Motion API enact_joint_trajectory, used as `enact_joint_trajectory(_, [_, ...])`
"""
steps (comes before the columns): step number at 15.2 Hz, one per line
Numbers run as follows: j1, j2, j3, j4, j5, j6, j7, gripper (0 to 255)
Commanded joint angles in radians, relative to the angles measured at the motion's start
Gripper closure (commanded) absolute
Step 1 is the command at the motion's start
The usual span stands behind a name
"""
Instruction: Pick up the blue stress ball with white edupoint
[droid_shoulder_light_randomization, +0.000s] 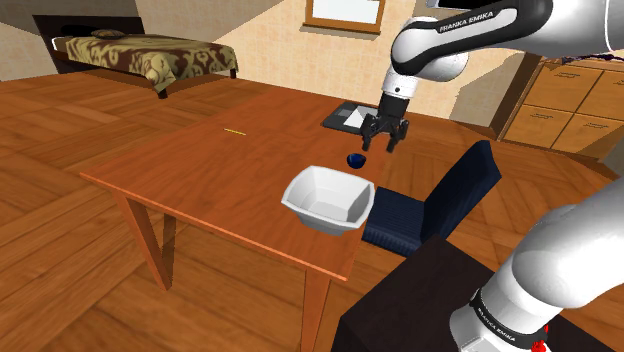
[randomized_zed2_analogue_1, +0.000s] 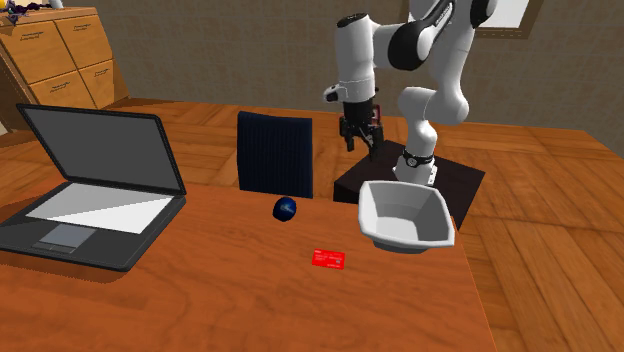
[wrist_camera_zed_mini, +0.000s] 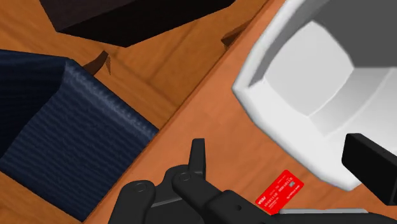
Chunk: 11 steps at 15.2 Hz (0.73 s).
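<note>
Stress ball (droid_shoulder_light_randomization: 355, 161), dark blue with a pale mark, sits on the bench (droid_shoulder_light_randomization: 190, 170) near the white bowl (droid_shoulder_light_randomization: 300, 200), on the bowl's laptop (randomized_zed2_analogue_1: 90, 190) side, not touching it. Red card (randomized_zed2_analogue_1: 329, 259) also lies near the bowl, apart from the ball. My gripper (droid_shoulder_light_randomization: 385, 145) hovers high up, near the bowl, fingers spread wide, nothing held. Judgement: ball is light, soft and round, so it will roll if nudged off-centre and squash under force. Grip plan: straddle it across the widest part, centred, and close gently until it just gives.
</note>
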<state>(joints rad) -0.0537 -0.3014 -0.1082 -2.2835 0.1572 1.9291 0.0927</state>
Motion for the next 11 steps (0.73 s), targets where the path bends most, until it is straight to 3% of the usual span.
enact_joint_trajectory(1, [-0.01,0.076,-0.018,0.038,0.019,0.039,0.003,0])
enact_joint_trajectory(11, [-0.066,0.43,-0.083,0.273,0.158,0.15,0.015,0])
